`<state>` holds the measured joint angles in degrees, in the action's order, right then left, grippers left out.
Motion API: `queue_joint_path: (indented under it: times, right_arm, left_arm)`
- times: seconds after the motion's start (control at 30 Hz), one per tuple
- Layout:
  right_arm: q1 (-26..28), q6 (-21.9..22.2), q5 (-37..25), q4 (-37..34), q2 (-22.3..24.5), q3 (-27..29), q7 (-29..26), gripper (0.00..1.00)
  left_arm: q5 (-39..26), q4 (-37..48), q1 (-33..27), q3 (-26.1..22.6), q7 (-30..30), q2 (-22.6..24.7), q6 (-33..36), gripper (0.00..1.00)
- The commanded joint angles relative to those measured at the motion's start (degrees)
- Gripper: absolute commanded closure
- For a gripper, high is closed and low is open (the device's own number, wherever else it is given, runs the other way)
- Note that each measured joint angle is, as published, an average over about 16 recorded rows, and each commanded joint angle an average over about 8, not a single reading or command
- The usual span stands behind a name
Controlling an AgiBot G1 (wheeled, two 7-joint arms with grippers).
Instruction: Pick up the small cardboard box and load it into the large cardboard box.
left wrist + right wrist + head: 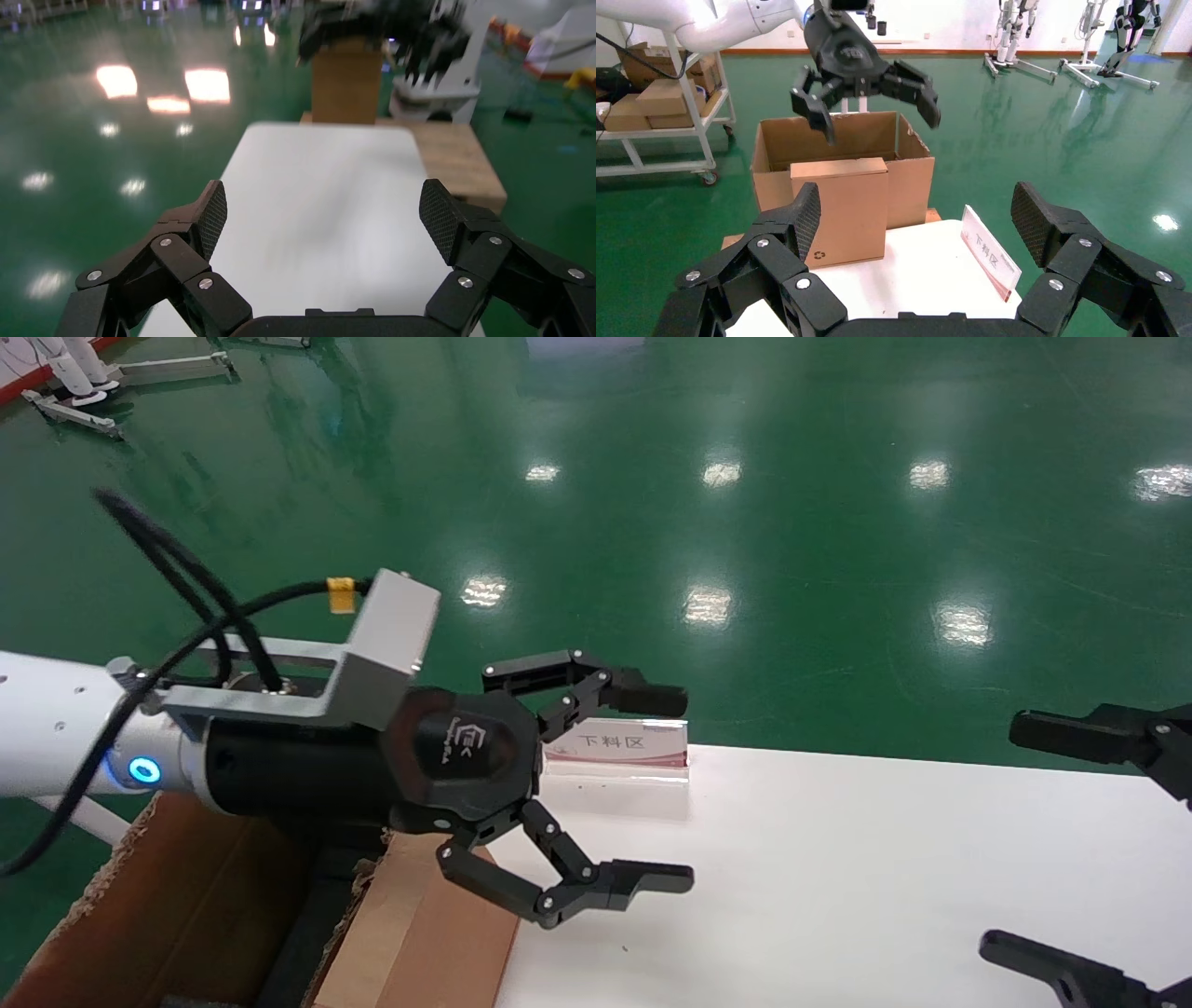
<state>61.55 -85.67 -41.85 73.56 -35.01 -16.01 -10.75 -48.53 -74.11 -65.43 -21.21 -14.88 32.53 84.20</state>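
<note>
Small cardboard box [839,210] on white table [838,877]

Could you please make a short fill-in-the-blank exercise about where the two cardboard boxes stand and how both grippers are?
1. The fingers of the left gripper are spread ____.
2. The small smooth brown cardboard box stands on the ____ table.
3. The left gripper hangs ____ the large ragged brown cardboard box.
4. The right gripper holds ____.

Missing words: open; white; above; nothing
</note>
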Motion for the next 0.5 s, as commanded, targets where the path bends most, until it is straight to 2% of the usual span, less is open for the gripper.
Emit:
queue_joint_path:
  times: [0.03,0.2,0.5]
  right_arm:
    - [0.0,0.0,0.0,0.0,0.0,0.0,0.0,0.0]
    - [0.0,0.0,0.0,0.0,0.0,0.0,0.0,0.0]
    - [0.0,0.0,0.0,0.0,0.0,0.0,0.0,0.0]
  left_arm:
    - [-0.9,0.1,-0.7,-1.1,-0.3,-0.7,-0.4,0.0]
    - [-10.7,-2.5,-7.9,-6.6,-8.1,-0.9,0.2,0.0]
    - [-30.2,-7.8,-24.7,-19.5,-29.3,1.9,6.4,0.0]
